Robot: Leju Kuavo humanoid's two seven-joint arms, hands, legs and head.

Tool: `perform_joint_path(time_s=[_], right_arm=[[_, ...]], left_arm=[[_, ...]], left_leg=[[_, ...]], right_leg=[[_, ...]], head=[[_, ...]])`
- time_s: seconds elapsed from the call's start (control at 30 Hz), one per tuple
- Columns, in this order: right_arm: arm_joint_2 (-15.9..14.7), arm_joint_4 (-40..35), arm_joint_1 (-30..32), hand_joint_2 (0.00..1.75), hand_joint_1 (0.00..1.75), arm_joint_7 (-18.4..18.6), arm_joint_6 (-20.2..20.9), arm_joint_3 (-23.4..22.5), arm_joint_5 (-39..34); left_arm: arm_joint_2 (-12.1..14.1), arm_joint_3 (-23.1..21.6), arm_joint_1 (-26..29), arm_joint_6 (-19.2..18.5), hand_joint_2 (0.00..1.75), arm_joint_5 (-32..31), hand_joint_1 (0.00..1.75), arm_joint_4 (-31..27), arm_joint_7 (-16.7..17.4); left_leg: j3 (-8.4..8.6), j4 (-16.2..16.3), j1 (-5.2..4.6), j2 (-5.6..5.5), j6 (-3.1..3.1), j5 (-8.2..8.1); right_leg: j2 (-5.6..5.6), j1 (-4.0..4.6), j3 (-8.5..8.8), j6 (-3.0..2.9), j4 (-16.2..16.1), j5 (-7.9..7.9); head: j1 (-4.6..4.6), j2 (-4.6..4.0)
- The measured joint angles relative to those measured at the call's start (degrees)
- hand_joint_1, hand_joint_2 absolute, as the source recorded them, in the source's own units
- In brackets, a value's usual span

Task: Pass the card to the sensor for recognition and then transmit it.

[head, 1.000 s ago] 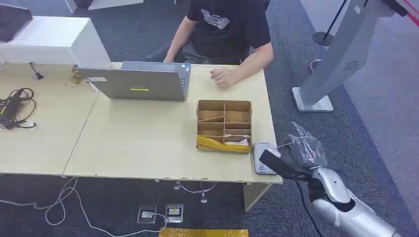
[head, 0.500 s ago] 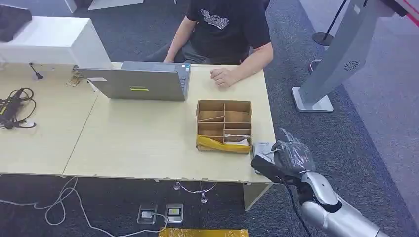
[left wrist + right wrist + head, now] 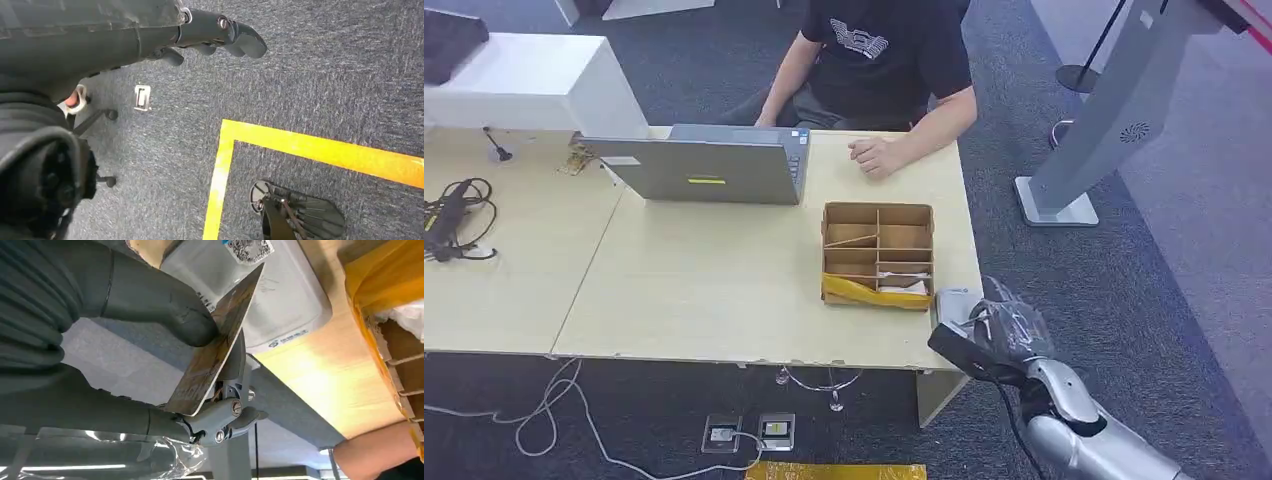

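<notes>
Right hand: your right hand (image 3: 999,335) sits at the table's near right corner, thumb (image 3: 165,305) pressing the card against the fingers (image 3: 227,412) behind it, so it's pinching the card. There's crinkly clear plastic wrap around the hand.

Card: the thin brownish, worn-looking flat card (image 3: 215,342) is held edge-on between thumb and fingers, its free corner tilted out over the sensor. From the wrist view you can't really tell whether it touches the sensor or just hovers over it.

Sensor: the flat white-grey rectangular card reader with a QR sticker (image 3: 272,287) lies on the tabletop right past your fingertips; in the head view it peeks out just beyond the hand (image 3: 951,298).

Box: the brown cardboard divider box with yellow tape along its near edge (image 3: 878,255) stands just beyond the sensor, on the far side from your hand.

Table: the light wooden desk (image 3: 694,290) carries all of that, plus a grey laptop (image 3: 709,165) well away from your hand.

Person: someone in a black t-shirt (image 3: 879,60) sits across the desk, a forearm resting on the tabletop.

Left hand: your left hand (image 3: 215,35) hangs over blue-grey carpet with a yellow floor line (image 3: 310,150), fingers open and nearly straight, nothing in it.
</notes>
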Motion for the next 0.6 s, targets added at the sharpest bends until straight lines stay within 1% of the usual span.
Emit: perform_joint_path(time_s=[0.13,0.2,0.33,0.47,0.6], right_arm=[[0.17,0.44,0.43,1.75,1.75,-0.31,-0.90,0.46,0.22],[0.24,0.57,0.57,1.75,1.75,-0.48,-1.25,0.61,0.33],[0.57,1.29,1.09,1.75,1.75,-2.04,-2.05,0.77,-1.47],[0.96,1.90,1.10,1.75,1.75,-2.97,-2.05,0.92,-1.49],[0.96,1.90,1.10,1.75,1.75,-2.97,-2.05,0.92,-1.49]], left_arm=[[0.11,0.00,0.00,0.48,0.00,-0.13,0.00,0.00,-0.15],[0.13,0.00,0.00,0.70,0.00,-0.15,0.00,-0.04,-0.96],[0.26,0.00,0.00,1.16,0.00,-0.22,0.00,-0.52,-1.25],[0.42,0.00,0.00,1.09,0.00,-0.30,0.00,-0.68,0.23],[0.42,0.00,0.00,1.09,0.00,-0.30,0.00,-0.68,0.23]], left_leg=[[0.01,0.00,0.00,0.00,0.00,0.00],[0.01,0.00,0.00,0.00,0.00,0.00],[0.01,0.00,0.00,0.00,0.00,0.00],[0.03,0.00,0.00,0.01,0.00,0.00],[0.03,0.00,0.00,0.01,0.00,0.00]], right_leg=[[0.01,0.00,0.00,0.00,0.00,0.00],[0.02,0.00,0.00,0.00,0.00,0.00],[0.01,0.00,0.02,0.00,0.00,0.00],[0.02,0.00,0.02,0.00,0.00,0.00],[0.02,0.00,0.02,0.00,0.00,0.00]], head=[[0.00,0.00],[0.00,0.00],[0.00,0.00],[0.02,0.00],[0.02,0.00]])
